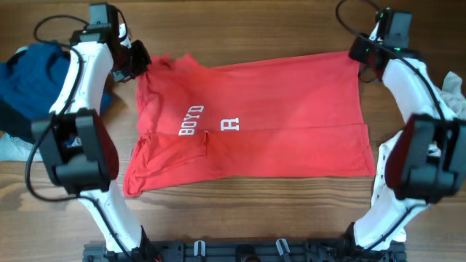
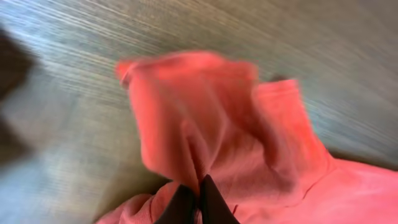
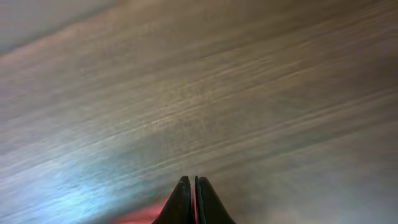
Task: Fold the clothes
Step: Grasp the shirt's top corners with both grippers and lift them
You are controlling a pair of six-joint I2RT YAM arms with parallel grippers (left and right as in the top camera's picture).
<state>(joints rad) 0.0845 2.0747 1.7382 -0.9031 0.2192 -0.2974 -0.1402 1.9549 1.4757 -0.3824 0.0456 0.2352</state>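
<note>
The red T-shirt point(image 1: 277, 124) lies partly on the wooden table point(image 1: 240, 211), its far edge held up by both grippers, with white lettering "BOYD" and an "R" facing up left of centre. My left gripper point(image 1: 138, 62) is at its far left corner. In the left wrist view the jaws point(image 2: 199, 183) are shut on a bunched fold of the red fabric point(image 2: 205, 112). My right gripper point(image 1: 362, 62) is at the shirt's far right corner. In the right wrist view its jaws point(image 3: 194, 183) are shut, with a sliver of red cloth point(image 3: 140, 216) at and below them.
A blue and dark pile of garments point(image 1: 29, 76) lies at the left edge, with a white cloth point(image 1: 11, 149) below it. A pale cloth point(image 1: 453, 91) lies at the right edge. The arm bases stand at the front edge.
</note>
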